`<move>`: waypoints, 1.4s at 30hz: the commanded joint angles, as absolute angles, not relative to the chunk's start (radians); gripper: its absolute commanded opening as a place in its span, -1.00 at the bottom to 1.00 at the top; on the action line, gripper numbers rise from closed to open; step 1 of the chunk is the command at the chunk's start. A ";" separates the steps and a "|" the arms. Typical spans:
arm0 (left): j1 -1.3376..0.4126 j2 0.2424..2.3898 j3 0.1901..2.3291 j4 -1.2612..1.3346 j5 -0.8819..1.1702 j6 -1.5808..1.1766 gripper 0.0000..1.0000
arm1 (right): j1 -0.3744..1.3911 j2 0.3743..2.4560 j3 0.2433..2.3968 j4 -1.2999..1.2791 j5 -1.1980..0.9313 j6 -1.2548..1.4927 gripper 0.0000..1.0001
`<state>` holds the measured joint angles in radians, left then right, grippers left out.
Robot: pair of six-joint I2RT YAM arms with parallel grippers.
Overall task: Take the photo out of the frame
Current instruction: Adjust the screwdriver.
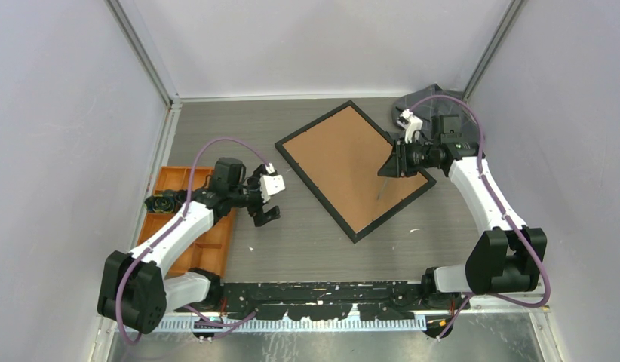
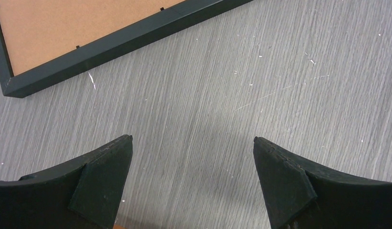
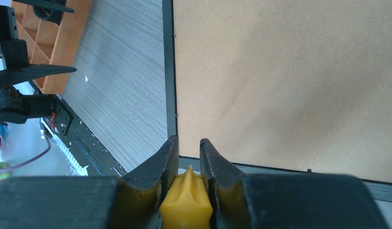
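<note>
Since the frame (image 1: pixel 345 170) lies face down at the middle of the grey table (image 1: pixel 307 249), with its plain brown backing board (image 3: pixel 280 71) seated inside the black border, the task looks barely begun. The photo is not visible in any view and is presumably under that board. The board has yet to be loosened and lifted before the print can come out.

The right gripper (image 3: pixel 188 143) sits at the frame's 3 o'clock edge, its fingers nearly closed on a yellow tool (image 3: pixel 186 200) with a ridged handle. From above, a thin grey shaft (image 1: pixel 384 185) slants from it down onto the board.

The left gripper (image 2: pixel 192 139) hovers toward 9 o'clock of the frame, jaws spread wide and holding nothing, beside the orange tray (image 1: pixel 171 181).

The board is matte, flat and fibrous, like pressed card. The border is thin, smooth and square-edged, with small dark tabs (image 2: pixel 77 46) along its inner lip. The table has a fine wood-grain pattern with white flecks.
</note>
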<state>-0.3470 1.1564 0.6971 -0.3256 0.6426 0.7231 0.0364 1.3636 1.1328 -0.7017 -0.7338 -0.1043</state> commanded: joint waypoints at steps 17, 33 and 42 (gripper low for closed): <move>-0.354 1.181 0.748 -0.343 0.634 0.769 0.98 | 0.014 1.307 1.138 -0.634 -0.749 -0.038 -0.99; -0.384 1.198 0.769 -0.364 0.560 0.881 1.00 | -0.043 1.307 1.123 -0.593 -0.783 -0.001 -0.99; -0.409 1.240 0.766 -0.367 0.549 0.957 0.99 | -0.043 1.320 1.136 -0.557 -0.788 0.056 -0.99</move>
<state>-0.3977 1.2289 0.7364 -0.3614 0.5526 0.9047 -0.0368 1.3327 1.1179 -0.6086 -0.7616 0.0193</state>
